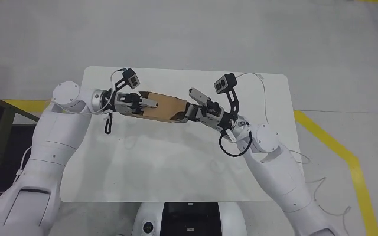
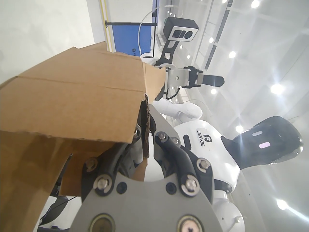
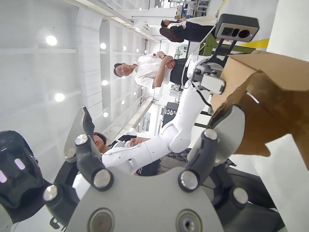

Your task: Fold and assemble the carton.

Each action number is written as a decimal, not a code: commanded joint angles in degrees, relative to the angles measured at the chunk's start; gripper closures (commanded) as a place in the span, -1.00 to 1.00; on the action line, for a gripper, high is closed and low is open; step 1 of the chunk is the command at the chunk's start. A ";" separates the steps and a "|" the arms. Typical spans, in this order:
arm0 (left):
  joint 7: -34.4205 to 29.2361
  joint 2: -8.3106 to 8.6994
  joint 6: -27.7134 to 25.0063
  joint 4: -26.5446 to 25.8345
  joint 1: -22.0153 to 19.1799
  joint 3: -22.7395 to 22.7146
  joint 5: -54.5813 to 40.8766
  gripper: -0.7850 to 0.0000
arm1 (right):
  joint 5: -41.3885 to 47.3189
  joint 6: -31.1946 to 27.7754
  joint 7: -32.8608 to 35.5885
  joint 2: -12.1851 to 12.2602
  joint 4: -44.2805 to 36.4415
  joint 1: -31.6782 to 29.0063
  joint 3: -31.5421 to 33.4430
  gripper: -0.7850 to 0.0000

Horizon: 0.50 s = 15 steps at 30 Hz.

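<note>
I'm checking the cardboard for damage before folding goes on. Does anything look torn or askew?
Yes. The carton has a ragged, torn-looking flap edge beside the left gripper, and the flap against the right gripper is bent with an uneven edge.

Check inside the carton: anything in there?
Right wrist view looks into the carton's open end: bare cardboard, with one finger of the right gripper at the mouth. The far interior, toward the left gripper, is covered by the walls.
</note>
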 commanded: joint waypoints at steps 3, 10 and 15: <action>-0.07 -0.19 -0.35 -0.40 -0.21 0.95 1.14 1.00 | -0.22 -0.68 0.23 -0.25 -0.36 0.23 -0.87 -1.00; -0.72 -0.23 -0.53 -1.38 0.11 1.54 2.24 1.00 | -4.19 -0.51 -0.78 -0.46 -0.61 0.66 -1.95 -1.00; -1.34 -0.16 -0.17 -2.31 0.53 1.80 3.05 1.00 | -6.52 0.49 -1.21 -0.51 -1.10 0.94 -2.28 -1.00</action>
